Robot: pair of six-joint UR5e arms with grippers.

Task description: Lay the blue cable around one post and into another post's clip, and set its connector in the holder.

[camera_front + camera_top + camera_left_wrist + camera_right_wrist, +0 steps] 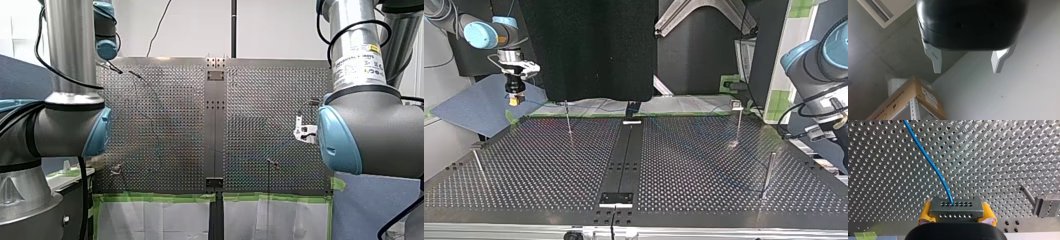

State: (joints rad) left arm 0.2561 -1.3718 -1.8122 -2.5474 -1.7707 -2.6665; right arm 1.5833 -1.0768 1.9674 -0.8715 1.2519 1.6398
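Observation:
My right gripper (957, 213) is shut, its yellow pads (926, 213) clamped on a grey block connector (956, 206). The blue cable (930, 161) leaves the connector's face and runs away over the perforated table (998, 157). Beside the gripper stands a grey holder block (1046, 206) with a thin post (1026, 192). In the top view my right gripper (515, 99) hangs above the table's far left corner. My left gripper (966, 71) is open and empty, pointing up at the ceiling, away from the table.
Thin posts stand on the table in the top view: one far left of centre (568, 117), one with a clip on top at far right (737, 117), one near right (768, 172), one near left (479, 162). A cardboard box (910, 100) sits on a shelf ahead of my left gripper.

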